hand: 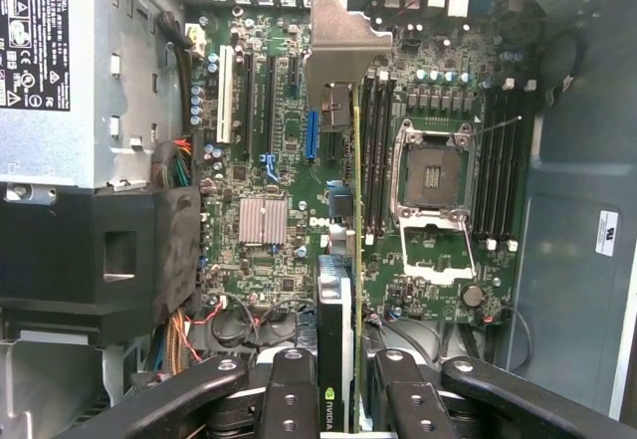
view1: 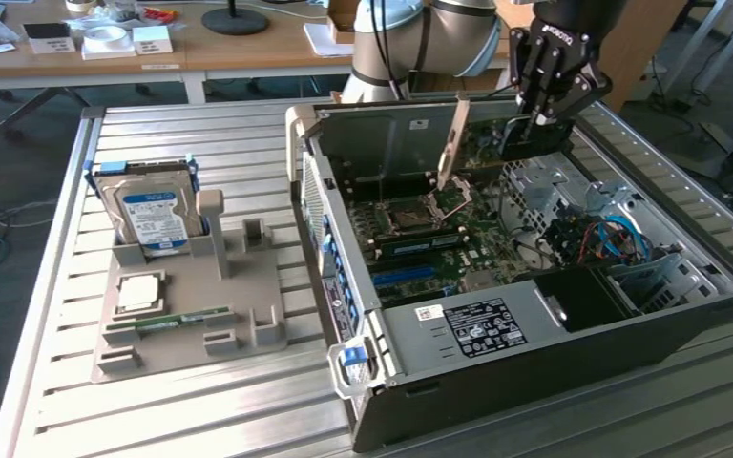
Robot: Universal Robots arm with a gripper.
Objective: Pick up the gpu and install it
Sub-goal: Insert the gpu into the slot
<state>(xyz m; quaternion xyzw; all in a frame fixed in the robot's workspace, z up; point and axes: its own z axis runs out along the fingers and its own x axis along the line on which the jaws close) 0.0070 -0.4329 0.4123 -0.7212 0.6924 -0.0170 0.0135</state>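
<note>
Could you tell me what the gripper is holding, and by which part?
The gripper holds the gpu, clamped across its faces at the end away from its bracket.

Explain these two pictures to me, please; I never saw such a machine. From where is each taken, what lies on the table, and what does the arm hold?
The machine is a robot arm with a gripper, its claw. One picture comes from a camera off the arm, the other from a camera on its wrist, looking down into an open computer case. The gripper is closed on the gpu, a dark graphics card, over the motherboard. On the metal table, at the exterior view's left, a grey holder carries a hard drive, a processor chip and a green memory stick.
</note>
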